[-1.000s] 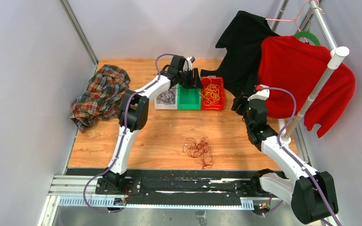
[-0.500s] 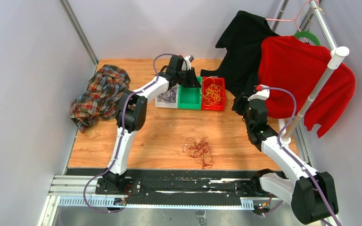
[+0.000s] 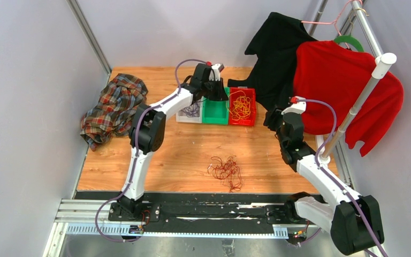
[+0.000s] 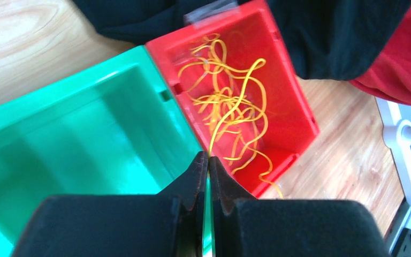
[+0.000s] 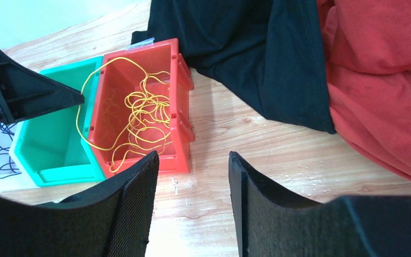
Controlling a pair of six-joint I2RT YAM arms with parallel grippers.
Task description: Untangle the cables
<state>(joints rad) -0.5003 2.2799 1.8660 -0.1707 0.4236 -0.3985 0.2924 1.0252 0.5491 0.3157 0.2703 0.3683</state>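
A dark red cable tangle (image 3: 226, 170) lies on the wooden table near the front centre. Yellow cables (image 3: 240, 106) lie curled in the red bin (image 3: 250, 110), and also show in the left wrist view (image 4: 230, 107) and right wrist view (image 5: 142, 115). Dark purple cables (image 3: 190, 110) lie in a white bin. My left gripper (image 3: 219, 92) hovers over the green bin (image 4: 85, 139), shut (image 4: 208, 158) on one yellow strand that runs into the red bin. My right gripper (image 5: 192, 158) is open and empty above bare table, right of the bins (image 3: 272, 119).
A plaid cloth (image 3: 113, 107) is heaped at the table's left edge. A black garment (image 3: 275, 53) and a red garment (image 3: 342, 91) hang from a rack (image 3: 358, 101) at the back right; the black one drapes onto the table behind the red bin.
My left gripper has risen slightly above the bins and closed on the yellow strand. The right arm has not moved.
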